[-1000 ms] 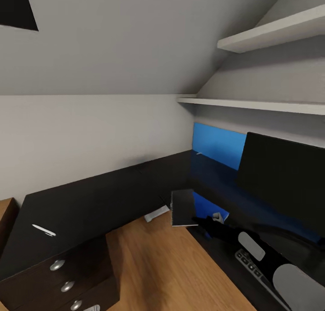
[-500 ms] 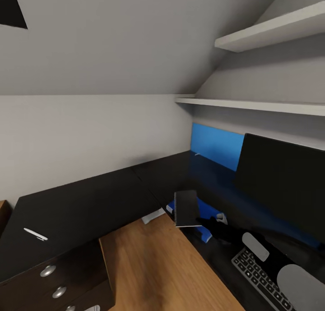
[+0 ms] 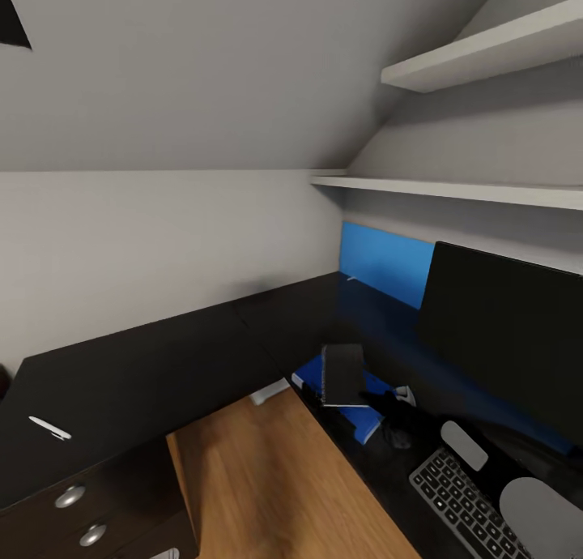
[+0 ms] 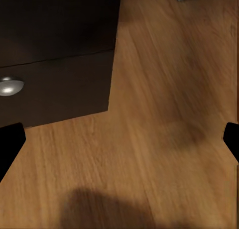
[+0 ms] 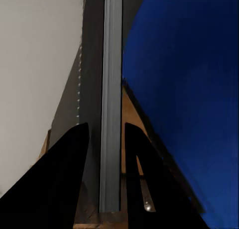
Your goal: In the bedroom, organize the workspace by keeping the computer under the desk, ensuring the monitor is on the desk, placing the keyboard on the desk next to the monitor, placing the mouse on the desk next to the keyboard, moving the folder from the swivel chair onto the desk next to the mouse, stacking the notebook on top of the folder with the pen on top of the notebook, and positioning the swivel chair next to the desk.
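My right gripper [image 3: 379, 400] is shut on the dark spiral notebook [image 3: 342, 374], which hangs tilted just above the blue folder [image 3: 356, 413] on the black desk [image 3: 162, 356]. In the right wrist view both black fingers [image 5: 64, 174] clamp the notebook's edge [image 5: 111, 89], with the blue folder [image 5: 189, 89] behind it. The monitor [image 3: 502, 332] stands on the desk at the right, and the keyboard [image 3: 457, 502] lies in front of it. Far left on the desk lies the white pen [image 3: 48, 428]. A small pale thing [image 3: 402, 395] beside the gripper may be the mouse. My left gripper [image 4: 119, 144] hangs open over the wooden floor.
Two white wall shelves [image 3: 453, 188] hang above the monitor under a sloping ceiling. Black drawers with silver knobs [image 3: 69, 496] sit under the desk's left wing, also seen in the left wrist view [image 4: 55, 84]. The white pedestal leg [image 3: 269, 393] stands at the desk's inner corner. Wooden floor [image 3: 259, 486] lies between.
The head view has swung right, so pen and drawers slid left in the picture. My right gripper carried the notebook toward the monitor, over the blue folder. More of the keyboard shows.
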Tool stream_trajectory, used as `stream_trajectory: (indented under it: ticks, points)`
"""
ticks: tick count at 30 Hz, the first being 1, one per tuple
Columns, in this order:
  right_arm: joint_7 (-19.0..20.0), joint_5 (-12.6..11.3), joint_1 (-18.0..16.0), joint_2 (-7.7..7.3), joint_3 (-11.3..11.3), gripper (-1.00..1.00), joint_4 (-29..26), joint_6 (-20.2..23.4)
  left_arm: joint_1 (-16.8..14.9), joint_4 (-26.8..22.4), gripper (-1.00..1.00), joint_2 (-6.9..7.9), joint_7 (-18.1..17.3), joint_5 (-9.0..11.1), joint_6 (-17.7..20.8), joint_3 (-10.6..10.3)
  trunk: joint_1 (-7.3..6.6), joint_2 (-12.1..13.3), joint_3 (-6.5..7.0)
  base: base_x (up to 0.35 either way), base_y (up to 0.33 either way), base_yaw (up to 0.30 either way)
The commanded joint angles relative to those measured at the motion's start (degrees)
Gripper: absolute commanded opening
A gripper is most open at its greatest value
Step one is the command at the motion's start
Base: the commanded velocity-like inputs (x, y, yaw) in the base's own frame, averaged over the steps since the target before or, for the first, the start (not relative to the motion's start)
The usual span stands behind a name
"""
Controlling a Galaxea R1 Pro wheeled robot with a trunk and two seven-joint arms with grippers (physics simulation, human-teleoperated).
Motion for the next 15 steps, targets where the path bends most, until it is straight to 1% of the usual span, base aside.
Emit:
stream_trajectory:
  ticks: [1, 5, 8, 15]
  points:
    - [-0.02, -0.44, -0.06, -0.01, -1.29, -1.0, 0.45, 0.27, -0.04, -0.01, 1.0, -0.05, -0.1, 0.02, -0.15, 0.25, 0.0, -0.04, -0.06, 0.002, -0.166, 0.0]
    - [0.05, -0.34, -0.06, 0.14, -3.66, -1.0, 1.03, 0.29, -0.04, -0.01, 1.0, -0.02, -0.1, 0.04, -0.14, 0.27, 0.0, -0.04, -0.06, 0.001, -0.088, 0.0]
    - [0.07, -0.36, -0.06, 0.15, -4.22, -1.0, 1.21, 0.31, -0.03, 0.0, 1.0, -0.01, -0.1, 0.09, -0.13, 0.28, 0.0, -0.04, -0.06, 0.0, -0.024, 0.0]
    - [0.38, -0.44, -0.06, 0.27, -4.46, -1.0, 1.27, 0.26, -0.04, 0.01, 1.0, 0.0, -0.1, 0.11, -0.14, 0.28, 0.0, -0.04, -0.06, 0.0, -0.005, 0.0]
